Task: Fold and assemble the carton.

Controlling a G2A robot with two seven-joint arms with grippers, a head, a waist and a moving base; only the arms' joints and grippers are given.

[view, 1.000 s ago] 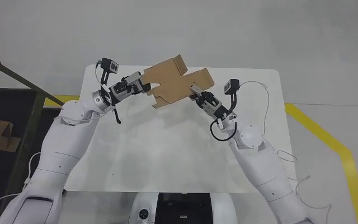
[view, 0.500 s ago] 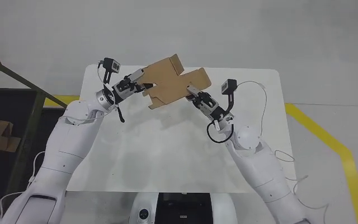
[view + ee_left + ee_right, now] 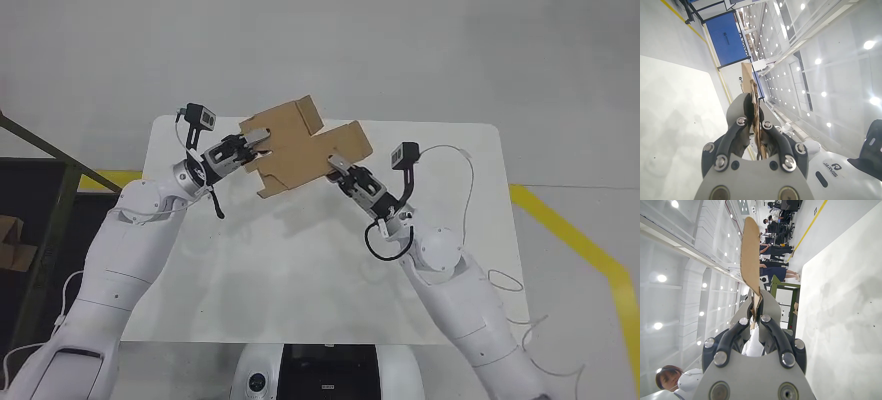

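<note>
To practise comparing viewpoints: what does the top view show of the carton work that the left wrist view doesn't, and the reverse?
Top view: the carton as a flat, notched cut-out held above the table, with the right gripper clamped on its other side.
Left wrist view: the carton edge-on, its layered cardboard pinched between the fingers.
Both: the left gripper shut on the carton, over the white table.
</note>
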